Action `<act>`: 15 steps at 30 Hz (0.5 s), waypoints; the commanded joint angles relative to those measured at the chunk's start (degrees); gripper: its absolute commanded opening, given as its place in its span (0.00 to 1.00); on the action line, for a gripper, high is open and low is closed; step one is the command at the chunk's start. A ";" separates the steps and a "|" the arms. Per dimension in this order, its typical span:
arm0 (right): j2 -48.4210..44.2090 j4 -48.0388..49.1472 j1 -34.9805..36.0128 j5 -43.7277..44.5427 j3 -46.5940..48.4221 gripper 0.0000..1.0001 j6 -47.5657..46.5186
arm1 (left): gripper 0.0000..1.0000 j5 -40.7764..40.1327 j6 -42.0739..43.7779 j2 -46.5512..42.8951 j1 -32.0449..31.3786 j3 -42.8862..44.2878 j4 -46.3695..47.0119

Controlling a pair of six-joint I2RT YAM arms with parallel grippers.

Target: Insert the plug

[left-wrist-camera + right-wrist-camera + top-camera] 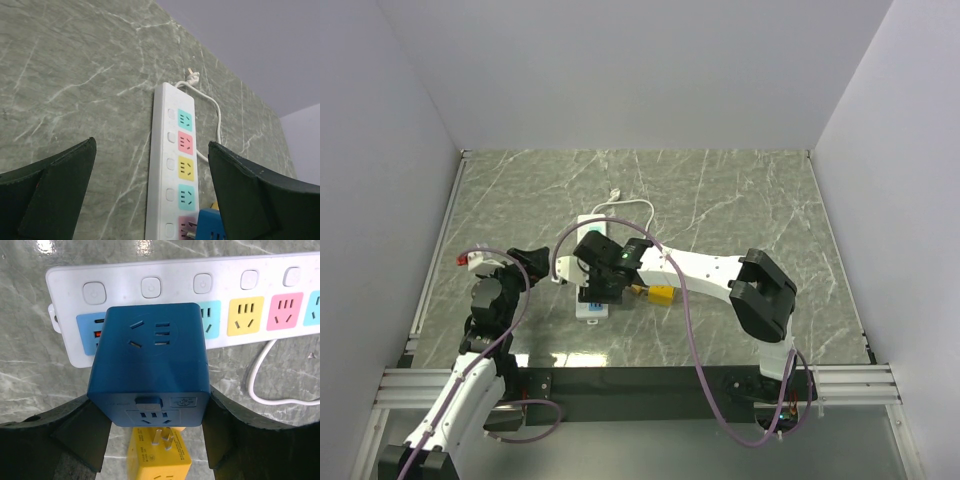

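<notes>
Two arms show in the top external view. The left gripper (505,262) hangs spread and empty left of the white power strip (592,225). The right gripper (600,285) sits over the strip's near end and hides what it carries. A yellow adapter (661,296) lies just to its right on the marble table (750,200).

The left wrist view adds the strip's (162,150) coloured sockets. They run away toward its white cable (218,115). Only a corner of the blue cube plug (212,225) shows at the bottom edge.

The right wrist view alone shows the grip. The right gripper (150,430) pinches the blue cube plug (150,360) by its two sides. The plug is held over the end sockets of the strip (65,275). Whether it is seated cannot be told. The yellow adapter (157,460) lies below it.
</notes>
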 commanded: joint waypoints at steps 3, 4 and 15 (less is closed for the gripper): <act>-2.22 -1.03 -0.05 3.34 -0.29 0.00 -0.23 | 0.99 -2.47 -0.68 -0.80 0.37 2.52 -0.05; -2.40 -1.03 -0.05 3.44 -0.11 0.00 -0.23 | 0.99 -2.47 -0.68 -0.80 0.37 2.52 0.04; -0.82 -4.72 -0.06 5.02 4.90 0.00 -1.72 | 0.99 -1.94 -0.42 -1.33 -0.24 2.26 0.22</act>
